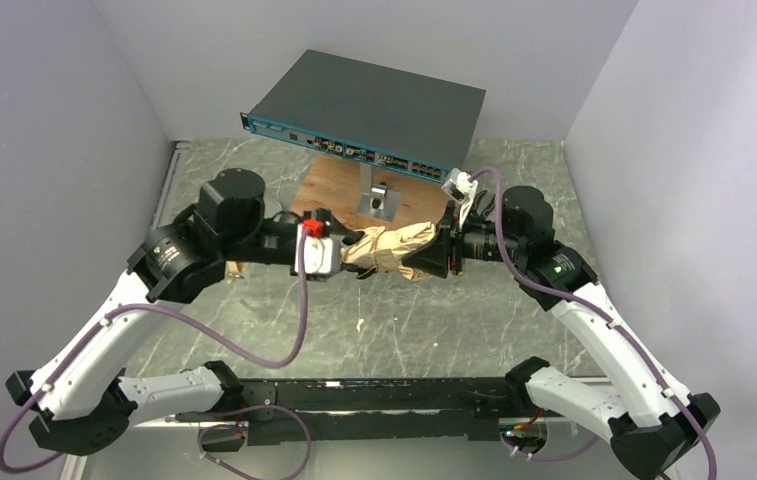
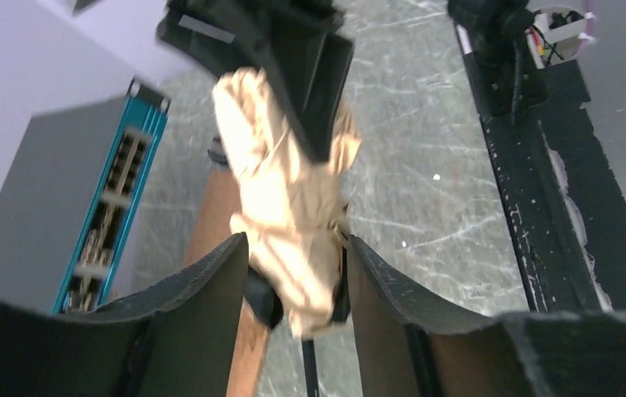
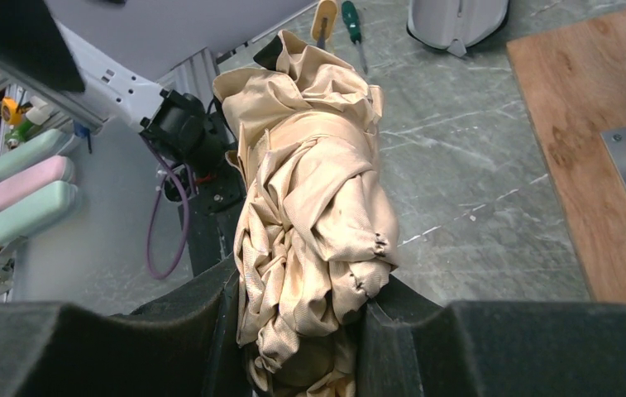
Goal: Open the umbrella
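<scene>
The umbrella [image 1: 391,248] is folded, a wrinkled tan bundle held level above the table between both grippers. My left gripper [image 1: 352,252] is closing on its left end. In the left wrist view the open fingers are around the tan canopy [image 2: 280,182] and a black part under it, and a thin black shaft [image 2: 309,372] runs toward the camera. My right gripper [image 1: 436,250] is shut on the other end. In the right wrist view the gripper [image 3: 303,285] squeezes the bunched canopy [image 3: 309,182]. The handle and case are hidden.
A grey-teal network switch [image 1: 369,108] stands raised on a metal bracket [image 1: 379,200] over a wooden board [image 1: 334,190] just behind the umbrella. Two screwdrivers [image 3: 338,21] lie on the marble table [image 1: 434,330]. A black rail [image 1: 374,400] runs along the near edge.
</scene>
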